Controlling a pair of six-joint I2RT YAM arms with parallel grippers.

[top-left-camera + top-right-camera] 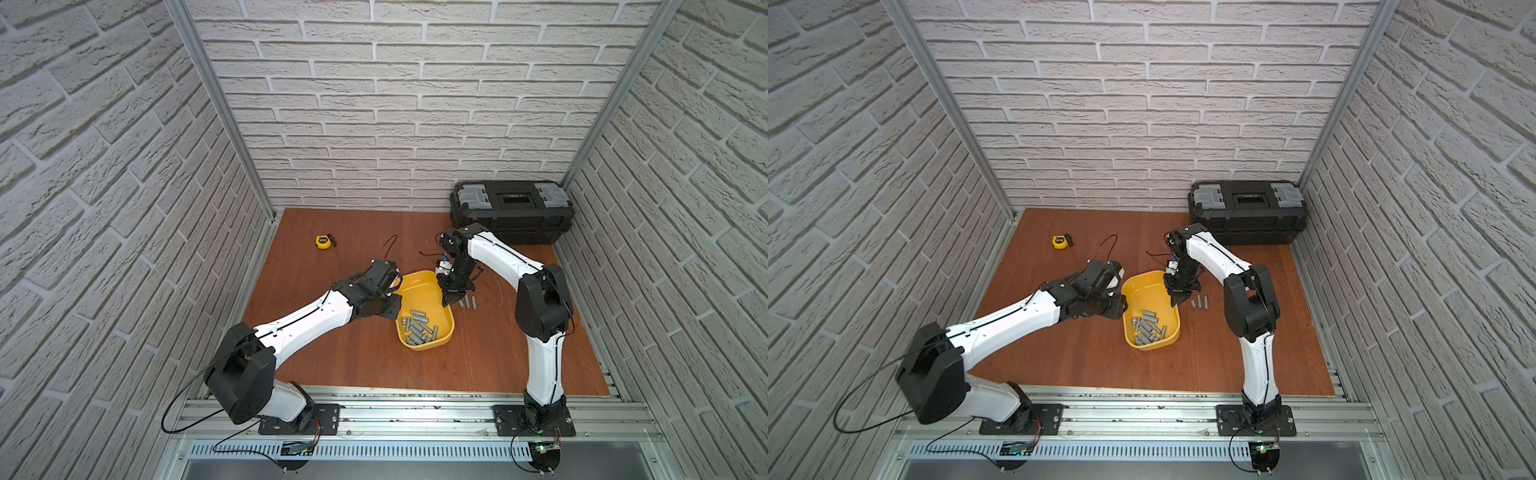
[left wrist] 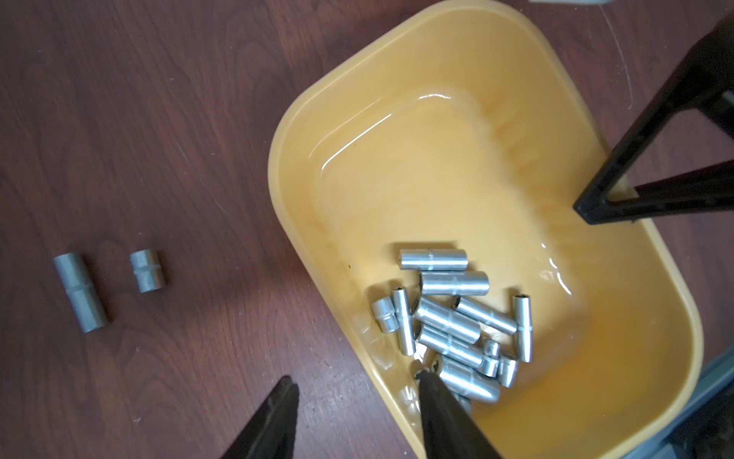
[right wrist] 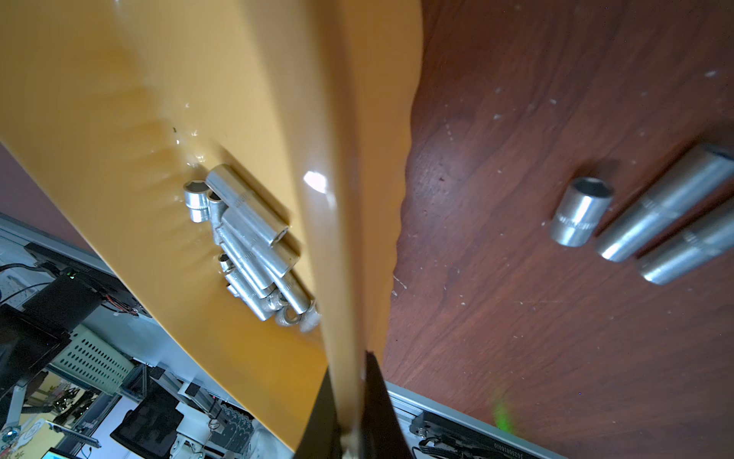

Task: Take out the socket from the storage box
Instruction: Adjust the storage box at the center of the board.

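While right gripper (image 3: 349, 361) jaws pinch the storage box (image 1: 419, 286) rim and left gripper (image 2: 356, 377) jaws gape empty above it, slick, hard sockets (image 2: 449, 318) likely need gripping crosswise.

- left arm (image 1: 303, 320) stretched low, forward; left gripper (image 2: 356, 377) jaws apart
- right arm (image 1: 540, 299) elbow high, wrist angled down; right gripper (image 3: 349, 363) clamped tight on the box (image 1: 415, 286) rim
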